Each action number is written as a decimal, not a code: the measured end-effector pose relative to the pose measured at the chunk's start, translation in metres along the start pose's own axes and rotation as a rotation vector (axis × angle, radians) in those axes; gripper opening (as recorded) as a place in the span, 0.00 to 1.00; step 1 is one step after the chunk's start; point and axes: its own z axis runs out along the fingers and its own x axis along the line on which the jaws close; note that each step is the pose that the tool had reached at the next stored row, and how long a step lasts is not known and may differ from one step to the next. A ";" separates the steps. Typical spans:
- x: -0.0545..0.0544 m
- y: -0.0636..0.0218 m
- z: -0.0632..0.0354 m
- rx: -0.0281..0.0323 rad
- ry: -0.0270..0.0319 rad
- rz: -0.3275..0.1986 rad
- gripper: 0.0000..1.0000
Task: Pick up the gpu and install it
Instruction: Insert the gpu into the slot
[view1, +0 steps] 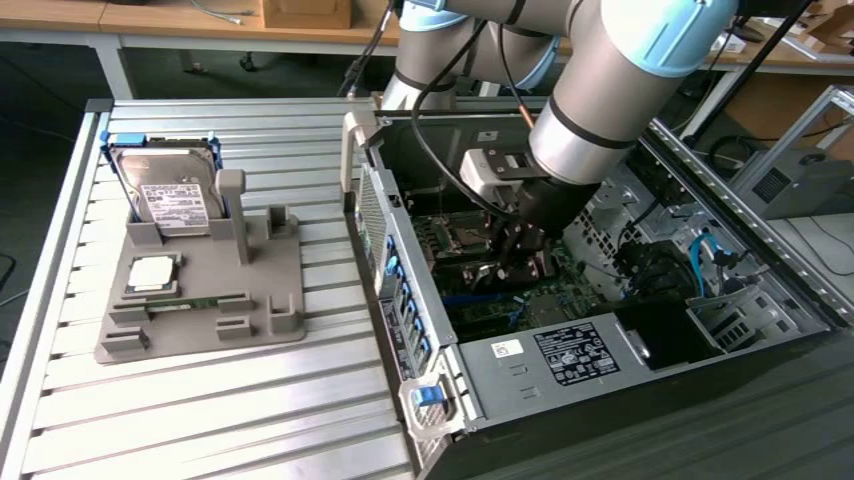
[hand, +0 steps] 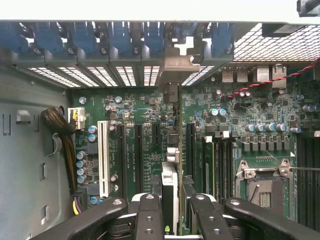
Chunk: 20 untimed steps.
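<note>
Two dark fingers (hand: 150, 216) of the gripper (hand: 175, 199) stand partway closed, one on each side of the gpu (hand: 169, 181), and clamp it between them. Seen edge-on from the wrist, the card is upright and runs from the fingers across the motherboard (hand: 137, 107) toward the rear wall of the case. There its silver end bracket (hand: 177, 64) meets the row of vented slot openings (hand: 92, 76) beside the blue retaining clips (hand: 120, 37). The card lies among the black expansion slots, with a white slot (hand: 103, 157) to one side and the open CPU socket (hand: 262, 186) to the other. Whether the edge facing the board is seated in a slot cannot be told. A red-and-black twisted wire (hand: 280, 77) crosses the board on the socket side.

In the exterior view the arm (view1: 607, 95) reaches into the open computer case (view1: 400, 300), near a metal box with a black label (view1: 574, 355). To the exterior view's left of the case, on the slatted metal table (view1: 200, 430), a grey fixture (view1: 267, 300) carries an upright hard drive (view1: 174, 205) and a flat square CPU chip (view1: 151, 275).
</note>
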 end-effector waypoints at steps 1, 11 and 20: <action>0.000 0.0000 0.0000 0.0000 -0.0001 0.000 0.27; 0.001 0.0021 0.0001 0.0000 -0.0001 0.000 0.27; -0.006 0.0041 0.0008 0.0001 -0.0001 0.000 0.27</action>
